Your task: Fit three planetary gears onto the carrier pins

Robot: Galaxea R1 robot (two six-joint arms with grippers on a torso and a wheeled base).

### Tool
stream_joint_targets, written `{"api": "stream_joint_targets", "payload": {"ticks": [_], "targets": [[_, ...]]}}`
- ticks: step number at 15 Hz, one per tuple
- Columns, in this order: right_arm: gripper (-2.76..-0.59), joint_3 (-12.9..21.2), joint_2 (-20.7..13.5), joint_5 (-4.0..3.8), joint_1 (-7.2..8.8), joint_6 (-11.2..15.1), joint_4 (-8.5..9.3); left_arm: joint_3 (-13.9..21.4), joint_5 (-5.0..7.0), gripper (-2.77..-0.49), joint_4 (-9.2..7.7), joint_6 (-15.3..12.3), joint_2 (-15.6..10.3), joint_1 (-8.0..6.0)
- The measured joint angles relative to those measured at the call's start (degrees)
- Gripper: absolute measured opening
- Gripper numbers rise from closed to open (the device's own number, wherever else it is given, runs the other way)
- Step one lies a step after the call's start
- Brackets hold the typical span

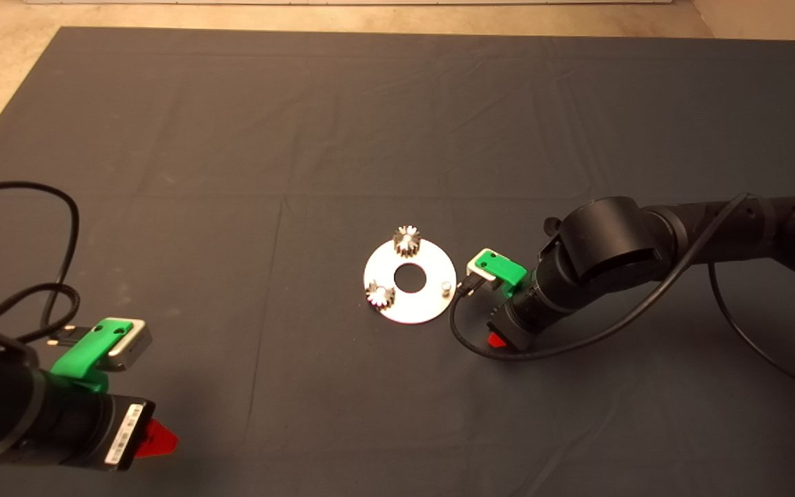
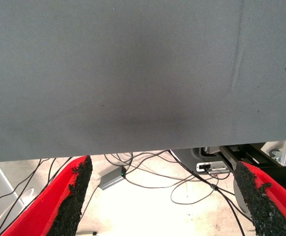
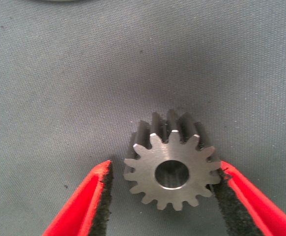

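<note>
The silver disc (image 1: 426, 304) lies mid-mat. Two planetary gears sit on its carrier pins, one at the far side (image 1: 408, 240) and one at the near left (image 1: 379, 295). The pin on the right (image 1: 446, 286) is bare. The third gear (image 3: 171, 168) lies flat on the mat, hidden in the head view under my right gripper (image 1: 497, 339), just right of the disc. In the right wrist view my right gripper (image 3: 165, 166) is open around this gear: one pad (image 3: 225, 191) touches its teeth, while the other pad (image 3: 103, 196) stands a little apart.
My left gripper (image 1: 156, 439) is parked at the mat's near left edge, and the left wrist view shows it (image 2: 162, 169) open and empty over floor cables. The right arm's black cable (image 1: 480, 348) loops on the mat near the disc.
</note>
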Motion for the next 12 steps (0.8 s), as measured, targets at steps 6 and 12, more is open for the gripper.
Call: {"api": "stream_joint_targets", "payload": {"ticks": [6,12], "targets": [[-2.18,0.00,0.00,-0.27,-0.02,-0.04,-0.11,0.54,-0.02,-1.22,-0.02,0.86,-1.05,0.00],[-2.23,0.00,0.00,-0.24,-0.03,-0.01,-0.12,0.57,-0.02,-1.22,-0.02,1.13,-1.56,0.00]]}}
